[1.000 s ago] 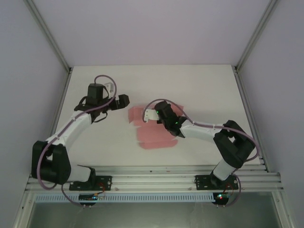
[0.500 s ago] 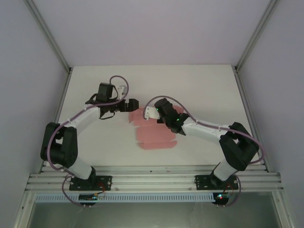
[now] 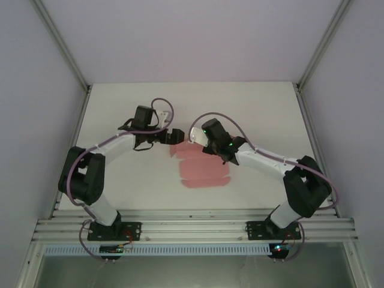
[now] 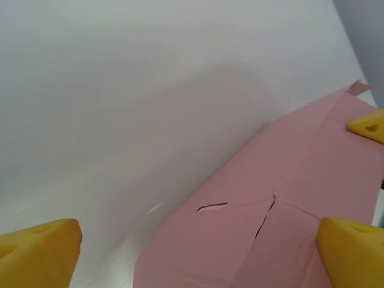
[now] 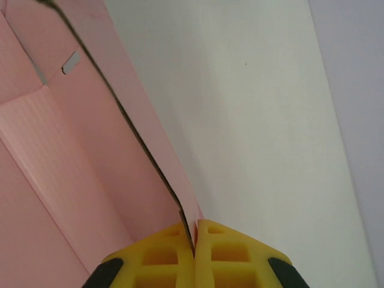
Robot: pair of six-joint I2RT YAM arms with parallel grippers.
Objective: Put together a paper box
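Paper box [image 3: 205, 173], flat pink sheet, mid-table [image 3: 270, 108]: right gripper [image 5: 194, 240] pinched tight on its raised far flap, likely to hold the fold; left gripper [image 3: 174, 137] spread wide at the far-left corner, seemingly ready to assist.

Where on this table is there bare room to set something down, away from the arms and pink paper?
Bare table runs along the far edge behind both hands, and between the paper box and the left arm. Crowded at the box's far edge, where the open left hand and the right hand, pinching a flap, meet.
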